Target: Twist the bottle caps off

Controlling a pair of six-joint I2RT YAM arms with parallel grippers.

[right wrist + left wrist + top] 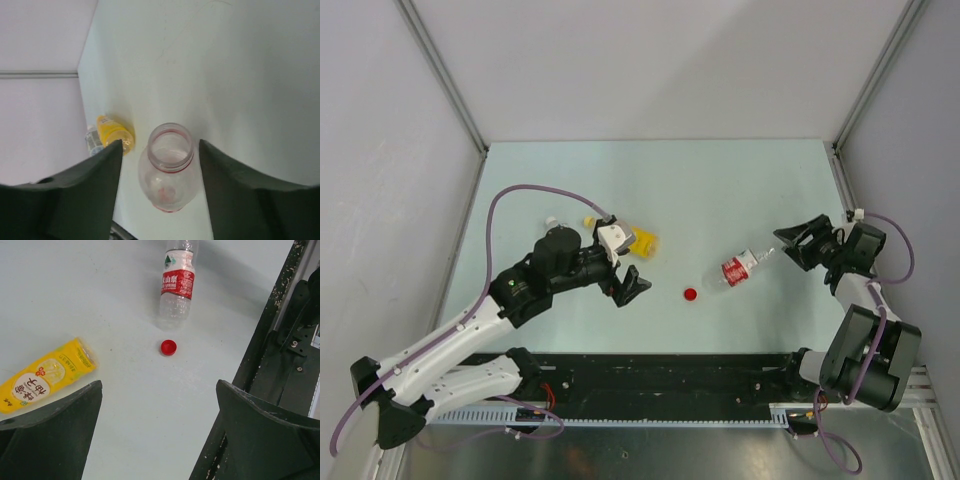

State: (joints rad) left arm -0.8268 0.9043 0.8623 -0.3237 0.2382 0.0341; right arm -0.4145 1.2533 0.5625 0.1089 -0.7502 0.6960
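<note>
Left gripper (159, 387) and right gripper (160, 145): jaws apart, empty. The slim bottle (738, 268) lies loose, uncapped; a one-sided touch at closing can roll it away.

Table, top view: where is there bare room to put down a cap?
The far half of the table, behind the yellow bottle and the red-label bottle, is bare. So is the near strip between the red cap and the black rail. The middle band, from the left gripper to the right gripper, is crowded.
</note>
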